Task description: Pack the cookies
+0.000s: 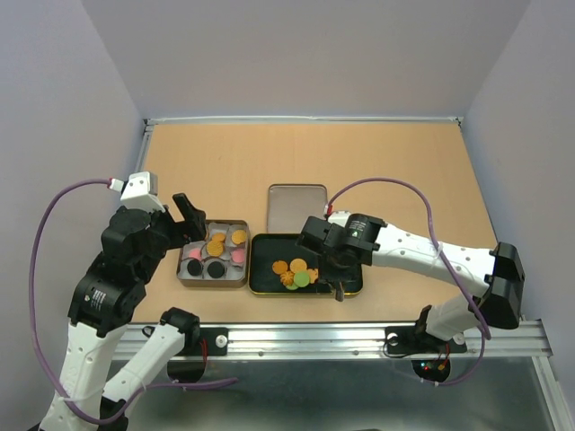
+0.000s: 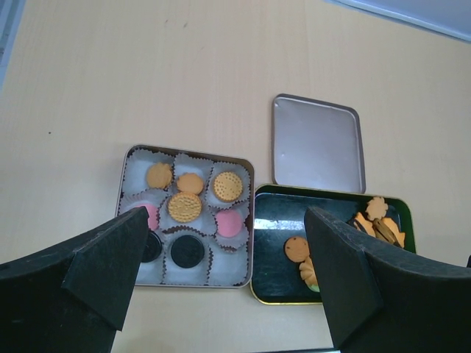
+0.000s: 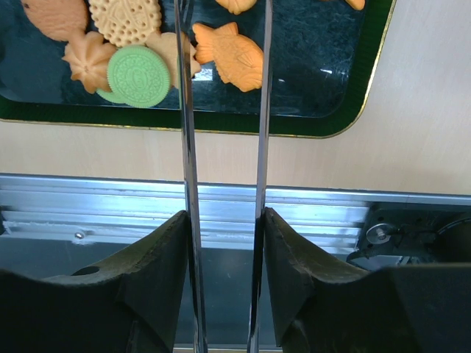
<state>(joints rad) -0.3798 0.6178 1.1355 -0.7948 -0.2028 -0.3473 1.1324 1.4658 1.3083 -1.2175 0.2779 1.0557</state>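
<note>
Several cookies (image 1: 296, 272) lie loose in a black gold-rimmed tray (image 1: 260, 269): a green round one (image 3: 137, 76), an orange fish (image 3: 229, 55), tan rounds. To its left, a silver tin (image 1: 214, 284) with white paper cups holds tan, pink and black cookies (image 2: 185, 207). My right gripper (image 1: 334, 278) hangs over the tray's near right part, shut on metal tongs (image 3: 188, 110) whose two blades straddle the fish; their tips are out of view. My left gripper (image 1: 190, 220) stands open above the tin's left edge, holding nothing.
The tin's silver lid (image 1: 296, 208) lies flat behind the black tray. An aluminium rail (image 1: 359, 337) runs along the table's near edge, just below both containers. Grey walls close in the left and right sides.
</note>
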